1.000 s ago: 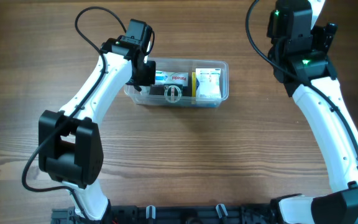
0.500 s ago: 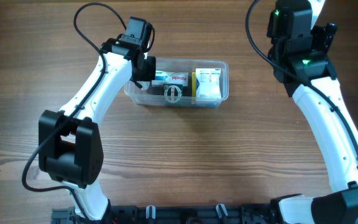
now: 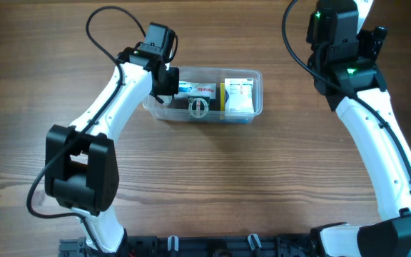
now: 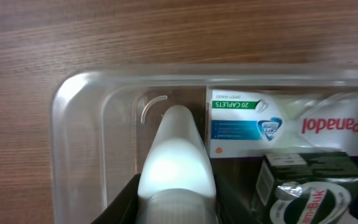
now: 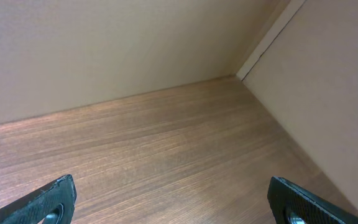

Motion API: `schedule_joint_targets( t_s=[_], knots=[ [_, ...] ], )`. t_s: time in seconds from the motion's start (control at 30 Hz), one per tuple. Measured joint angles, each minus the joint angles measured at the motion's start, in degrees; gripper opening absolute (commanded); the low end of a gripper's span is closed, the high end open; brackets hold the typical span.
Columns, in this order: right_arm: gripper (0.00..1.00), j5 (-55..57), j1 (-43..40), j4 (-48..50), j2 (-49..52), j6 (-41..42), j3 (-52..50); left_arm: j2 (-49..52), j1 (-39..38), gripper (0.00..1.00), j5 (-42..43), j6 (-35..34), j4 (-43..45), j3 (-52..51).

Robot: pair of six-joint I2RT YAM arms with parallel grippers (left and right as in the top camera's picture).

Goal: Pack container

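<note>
The clear plastic container (image 3: 257,91) lies at the back middle of the table. My left gripper (image 3: 164,84) hangs over its left end, shut on a white rounded bottle (image 4: 178,158) that points down into the empty left corner. The container's rim (image 4: 64,124) curves round that corner in the left wrist view. Inside lie a white Panadol box (image 4: 278,118) and a dark green box (image 4: 303,171) with a round logo (image 3: 198,106). A white and yellow box (image 3: 237,96) fills the right end. My right gripper (image 5: 179,205) is open over bare table, far from the container.
The right arm (image 3: 344,50) is raised at the back right corner, near two beige walls (image 5: 316,93). Both arm bases stand at the front edge of the wooden table (image 3: 212,185).
My left gripper has shifted only very slightly over the container's left end, still holding the white bottle. The right arm has not moved.
</note>
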Motion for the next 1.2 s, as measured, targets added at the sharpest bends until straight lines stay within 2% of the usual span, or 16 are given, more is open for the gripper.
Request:
schedule_joint_targets(
  t_s=[0.07,0.13,0.17,0.2,0.23,0.27,0.33,0.37,0.8,1.0,1.2],
  knots=[
    [1.00,0.0,0.0,0.0,0.0,0.0,0.0,0.3,0.0,0.20,0.0,0.0,0.5,-0.3],
    [1.00,0.0,0.0,0.0,0.0,0.0,0.0,0.5,0.0,0.34,0.0,0.0,0.6,-0.3],
    [1.00,0.0,0.0,0.0,0.0,0.0,0.0,0.5,0.0,0.42,0.0,0.0,0.7,-0.3],
    [1.00,0.0,0.0,0.0,0.0,0.0,0.0,0.5,0.0,0.56,0.0,-0.3,0.7,-0.3],
    [1.00,0.0,0.0,0.0,0.0,0.0,0.0,0.5,0.0,0.74,0.0,-0.1,0.7,-0.3],
    [1.00,0.0,0.0,0.0,0.0,0.0,0.0,0.5,0.0,0.84,-0.1,-0.3,0.7,-0.3],
    [1.00,0.0,0.0,0.0,0.0,0.0,0.0,0.5,0.0,0.96,-0.2,-0.3,1.0,-0.3],
    [1.00,0.0,0.0,0.0,0.0,0.0,0.0,0.5,0.0,0.99,0.1,-0.5,1.2,-0.3],
    [1.00,0.0,0.0,0.0,0.0,0.0,0.0,-0.3,-0.1,1.00,0.0,-0.6,1.2,-0.3],
    [1.00,0.0,0.0,0.0,0.0,0.0,0.0,-7.1,-0.3,0.99,0.0,-0.6,1.3,-0.4],
    [1.00,0.0,0.0,0.0,0.0,0.0,0.0,-17.8,-1.5,1.00,0.0,-0.6,0.6,-0.4]
  ],
)
